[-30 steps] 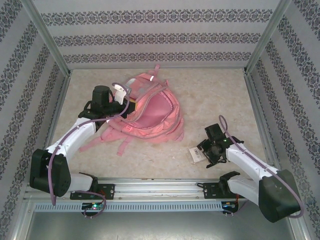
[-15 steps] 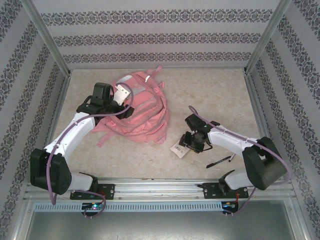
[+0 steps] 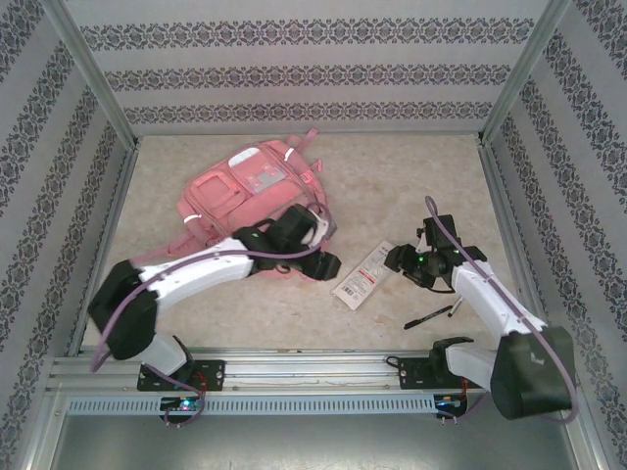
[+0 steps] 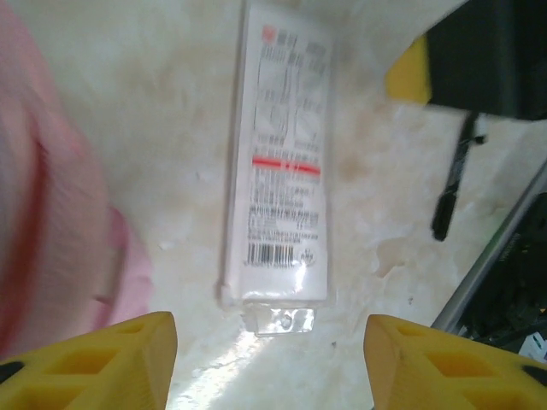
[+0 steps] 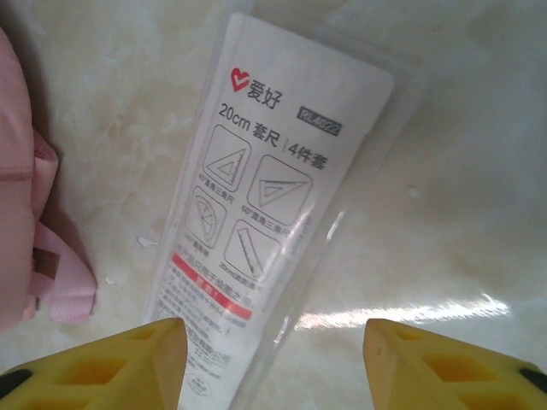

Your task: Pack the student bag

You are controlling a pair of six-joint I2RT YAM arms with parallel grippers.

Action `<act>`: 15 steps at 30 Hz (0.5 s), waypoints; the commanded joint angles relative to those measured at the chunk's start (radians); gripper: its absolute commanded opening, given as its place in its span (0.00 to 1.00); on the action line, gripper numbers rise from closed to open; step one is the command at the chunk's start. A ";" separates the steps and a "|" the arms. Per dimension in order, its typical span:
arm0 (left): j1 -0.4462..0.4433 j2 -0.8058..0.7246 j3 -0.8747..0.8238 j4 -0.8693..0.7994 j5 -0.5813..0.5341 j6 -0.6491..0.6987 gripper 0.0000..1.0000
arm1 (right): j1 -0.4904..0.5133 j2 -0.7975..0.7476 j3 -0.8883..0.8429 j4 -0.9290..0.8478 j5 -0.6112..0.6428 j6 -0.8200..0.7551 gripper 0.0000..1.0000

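The student bag (image 3: 245, 191), pink and soft, lies front up at the back left of the table; its edge shows as bag (image 4: 47, 213) and bag (image 5: 21, 162) in the wrist views. A flat white ruler-set pack (image 3: 362, 274) lies on the table between my two grippers. My left gripper (image 3: 325, 264) stands open just left of it, over the pack's (image 4: 278, 171) barcode end with nothing between its fingers. My right gripper (image 3: 400, 258) is open just right of the pack (image 5: 256, 205), and it holds nothing either.
A black pen (image 3: 428, 316) lies near the front right; it shows as the pen (image 4: 451, 184) in the left wrist view. Metal frame posts and patterned walls close in the table on three sides. A loose strap of the bag trails toward the left.
My left arm has left the bag and swung right to the ruler pack, with its gripper opened. The bag now lies closed and front up. My right gripper has backed off the pack.
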 commanded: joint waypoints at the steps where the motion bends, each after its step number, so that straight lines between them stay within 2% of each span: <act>1: -0.060 0.099 0.055 0.023 -0.033 -0.163 0.59 | -0.026 0.112 0.038 0.045 -0.171 -0.080 0.51; 4: -0.101 0.199 0.120 -0.006 -0.068 -0.134 0.62 | -0.049 0.197 0.077 0.056 -0.165 -0.101 0.51; 10: -0.101 0.386 0.265 -0.055 -0.057 -0.145 0.65 | -0.060 0.315 0.115 0.056 -0.152 -0.074 0.51; 15: -0.097 0.490 0.357 -0.147 -0.106 -0.173 0.66 | -0.051 0.405 0.104 0.098 -0.198 -0.090 0.36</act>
